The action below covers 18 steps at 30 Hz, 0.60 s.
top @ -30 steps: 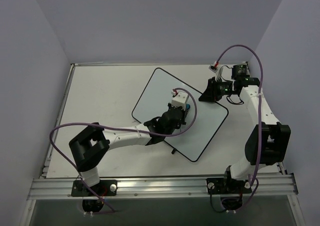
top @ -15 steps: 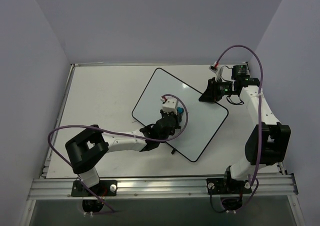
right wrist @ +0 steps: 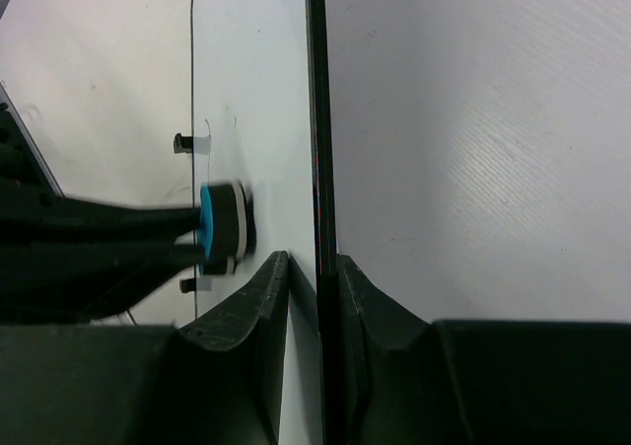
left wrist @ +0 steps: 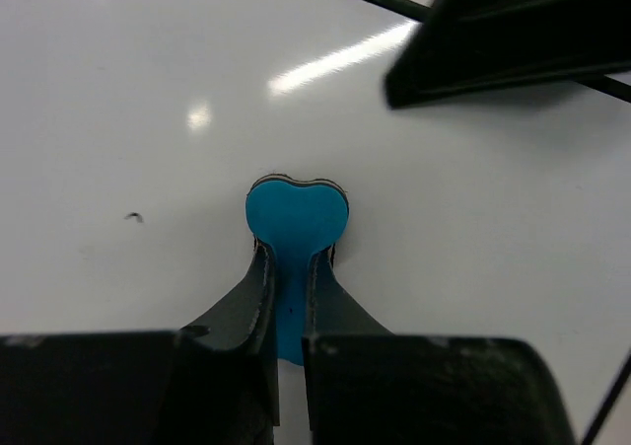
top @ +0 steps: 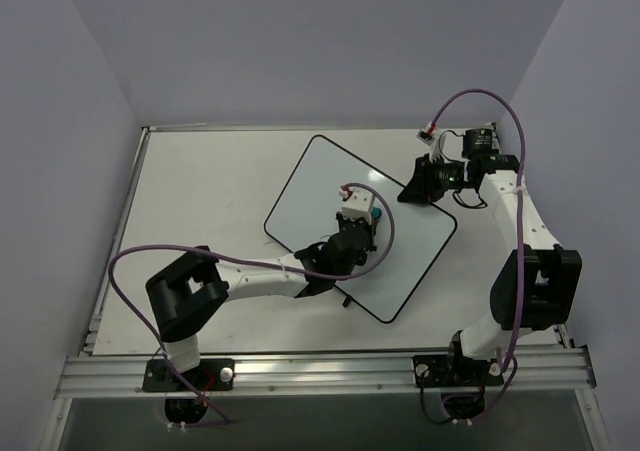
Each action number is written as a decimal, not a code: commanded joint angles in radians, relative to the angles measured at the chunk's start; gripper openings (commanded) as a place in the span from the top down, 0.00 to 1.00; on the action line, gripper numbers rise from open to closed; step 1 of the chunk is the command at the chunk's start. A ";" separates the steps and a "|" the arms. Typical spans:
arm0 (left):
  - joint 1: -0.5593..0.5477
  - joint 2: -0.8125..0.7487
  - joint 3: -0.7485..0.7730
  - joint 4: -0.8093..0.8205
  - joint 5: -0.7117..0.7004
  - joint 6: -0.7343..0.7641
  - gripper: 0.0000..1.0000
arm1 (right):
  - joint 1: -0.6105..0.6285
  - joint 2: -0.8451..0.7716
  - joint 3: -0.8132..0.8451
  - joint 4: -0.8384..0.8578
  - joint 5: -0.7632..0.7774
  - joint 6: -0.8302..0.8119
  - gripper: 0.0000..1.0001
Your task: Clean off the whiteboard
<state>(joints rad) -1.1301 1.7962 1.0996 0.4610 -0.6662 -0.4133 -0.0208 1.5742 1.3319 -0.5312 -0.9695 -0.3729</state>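
The whiteboard lies at an angle on the table, white and glossy with a thin black rim. My left gripper is shut on a small blue heart-shaped eraser and presses it onto the board face near its middle. A tiny dark mark sits left of the eraser. My right gripper is shut on the board's black rim at its right corner. The eraser also shows side-on in the right wrist view.
The board's two small black feet stick out at its near edge. The pale table is walled at the left, back and right, with a metal rail along the front. Purple cables loop over both arms.
My left gripper slid the eraser down-left across the board, then back up-right to about where it began. The right gripper and board have not moved.
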 commanded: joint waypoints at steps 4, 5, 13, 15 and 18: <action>-0.097 0.091 0.039 -0.047 0.100 -0.013 0.98 | 0.048 -0.060 0.039 -0.019 0.028 -0.047 1.00; -0.102 0.092 0.033 -0.047 0.103 -0.025 0.98 | 0.050 -0.060 0.039 -0.018 0.029 -0.047 1.00; -0.007 0.040 -0.075 -0.119 0.048 -0.139 0.98 | 0.053 -0.063 0.043 -0.021 0.032 -0.054 1.00; 0.035 -0.007 -0.121 -0.116 0.050 -0.154 0.98 | 0.055 -0.068 0.044 -0.021 0.034 -0.054 1.00; 0.114 -0.049 -0.184 -0.160 0.050 -0.191 0.98 | 0.055 -0.066 0.047 -0.024 0.035 -0.054 1.00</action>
<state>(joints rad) -1.1225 1.7348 0.9871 0.4820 -0.5999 -0.5491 -0.0017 1.5620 1.3380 -0.5282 -0.9588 -0.3950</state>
